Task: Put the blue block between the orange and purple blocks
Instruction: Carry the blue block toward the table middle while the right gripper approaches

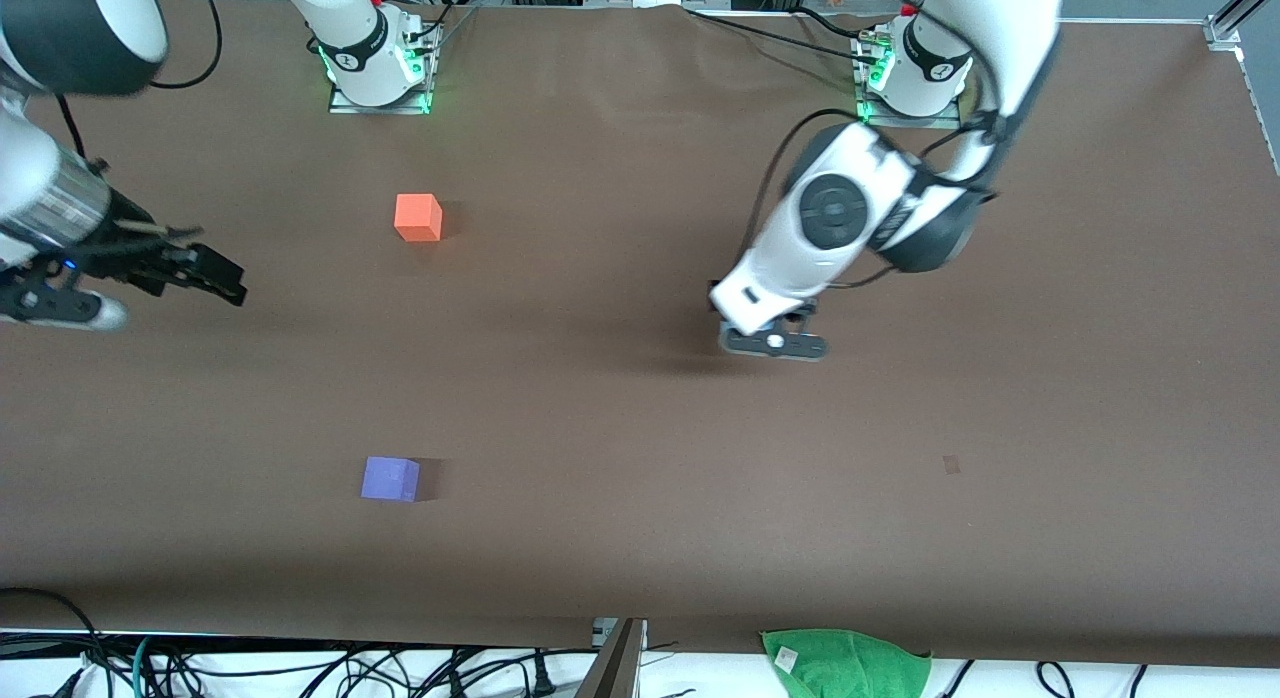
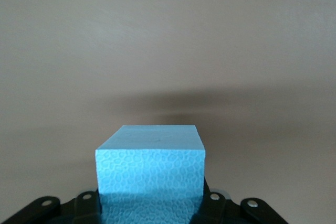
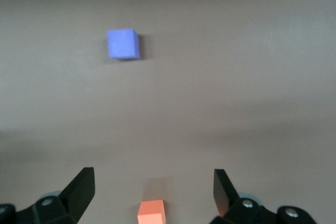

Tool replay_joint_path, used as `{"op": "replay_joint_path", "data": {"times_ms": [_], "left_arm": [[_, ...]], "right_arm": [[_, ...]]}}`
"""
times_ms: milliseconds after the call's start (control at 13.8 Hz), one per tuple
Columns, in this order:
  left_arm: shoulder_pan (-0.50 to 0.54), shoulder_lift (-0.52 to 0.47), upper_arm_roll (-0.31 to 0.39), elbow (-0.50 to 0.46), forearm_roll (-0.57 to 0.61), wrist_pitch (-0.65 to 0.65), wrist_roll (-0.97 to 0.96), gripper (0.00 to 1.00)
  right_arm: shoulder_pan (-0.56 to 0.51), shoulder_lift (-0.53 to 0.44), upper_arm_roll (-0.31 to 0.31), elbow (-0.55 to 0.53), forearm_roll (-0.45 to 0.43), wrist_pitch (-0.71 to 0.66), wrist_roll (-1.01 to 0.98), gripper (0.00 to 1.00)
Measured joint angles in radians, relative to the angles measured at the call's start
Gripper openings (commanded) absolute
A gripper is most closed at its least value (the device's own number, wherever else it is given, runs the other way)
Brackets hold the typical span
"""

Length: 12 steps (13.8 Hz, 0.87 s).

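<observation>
Sky-blue matte foam cube point(image 2: 150, 169) sits gripped in my left gripper point(image 1: 772, 342) jaws, over bare brown tabletop point(image 1: 620, 398), well apart from the orange-red cube point(image 1: 417, 217) and violet-purple cube point(image 1: 390, 478). My right gripper point(image 1: 200, 273) moves, jaws open. Risk: off-line release missing their gap.

Blue block point(image 2: 150, 174) btwn left gripper point(image 2: 151, 205) fingers.
</observation>
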Motion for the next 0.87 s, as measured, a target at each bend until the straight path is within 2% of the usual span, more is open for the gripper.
{"op": "replay_joint_path", "data": {"times_ms": [217, 434, 506, 651, 867], "left_arm": [[-0.087, 0.140, 0.008, 0.089, 0.012, 0.079, -0.121, 0.22], [-0.181, 0.246, 0.043, 0.110, 0.068, 0.208, -0.241, 0.23], [-0.217, 0.272, 0.067, 0.114, 0.075, 0.237, -0.263, 0.31], [-0.279, 0.295, 0.119, 0.126, 0.080, 0.256, -0.282, 1.00], [-0.306, 0.294, 0.149, 0.141, 0.081, 0.256, -0.286, 1.00]], "right_arm": [[-0.005, 0.083, -0.001, -0.002, 0.000, -0.011, -0.026, 1.00], [0.002, 0.092, 0.000, 0.000, 0.001, -0.038, -0.036, 1.00], [0.005, 0.090, 0.001, 0.002, 0.001, -0.042, -0.036, 1.00], [0.007, 0.086, 0.003, 0.003, 0.002, -0.046, -0.037, 1.00], [0.019, 0.085, 0.005, 0.004, 0.004, -0.046, -0.038, 1.00]]}}
